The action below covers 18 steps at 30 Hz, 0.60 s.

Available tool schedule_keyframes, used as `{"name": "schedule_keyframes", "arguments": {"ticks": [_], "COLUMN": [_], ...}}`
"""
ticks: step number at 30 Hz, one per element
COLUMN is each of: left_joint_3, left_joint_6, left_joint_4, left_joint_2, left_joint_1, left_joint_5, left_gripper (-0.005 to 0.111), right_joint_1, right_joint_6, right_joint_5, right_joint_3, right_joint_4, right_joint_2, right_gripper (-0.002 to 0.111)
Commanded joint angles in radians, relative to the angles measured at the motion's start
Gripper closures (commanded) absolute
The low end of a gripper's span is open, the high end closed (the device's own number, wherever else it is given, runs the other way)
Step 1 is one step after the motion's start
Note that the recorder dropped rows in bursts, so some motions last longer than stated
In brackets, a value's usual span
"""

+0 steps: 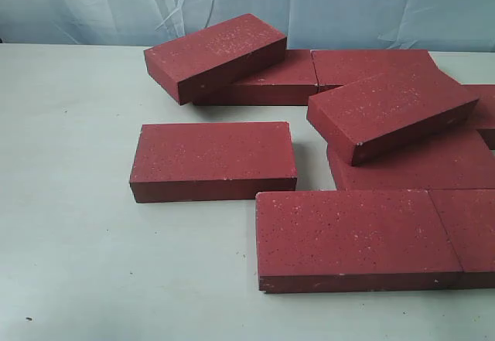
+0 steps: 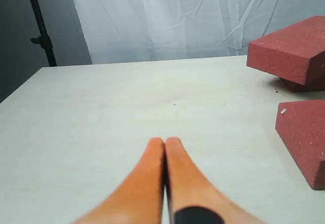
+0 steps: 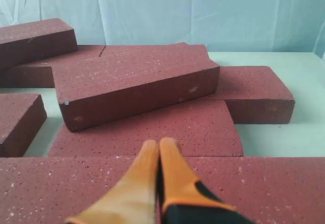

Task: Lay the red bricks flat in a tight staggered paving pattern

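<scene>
Bricks (image 1: 213, 159) lie scattered (two tilted atop others); left claw (image 2: 165, 142) and right claw (image 3: 159, 144) pinched together.

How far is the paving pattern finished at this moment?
Early stage. Done: the front brick and its right neighbour lie flat, end to end. In hand: nothing; the left gripper and right gripper are both shut and empty. Left: the rear tilted brick and the right tilted brick rest on others, and the lone brick lies apart from the rest.
</scene>
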Motion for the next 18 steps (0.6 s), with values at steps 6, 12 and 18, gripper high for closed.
{"name": "schedule_keyframes", "arguments": {"ticks": [6, 12, 18], "left_joint_3": [0.005, 0.005, 0.005], "left_joint_6": [-0.002, -0.002, -0.002], "left_joint_4": [0.000, 0.000, 0.000], "left_joint_2": [-0.005, -0.005, -0.005], "left_joint_1": [0.005, 0.005, 0.005], "left_joint_5": [-0.014, -0.014, -0.014], "left_gripper": [0.107, 0.107, 0.107], "right_joint_1": [-0.004, -0.004, -0.004], "right_joint_6": [-0.007, -0.007, -0.007], "right_joint_5": [-0.008, -0.196, -0.496], "right_joint_3": [0.002, 0.002, 0.002], "right_joint_4": [-0.005, -0.006, 0.000], "right_joint_2": [-0.007, -0.007, -0.007], "right_gripper": [0.109, 0.109, 0.109]}}
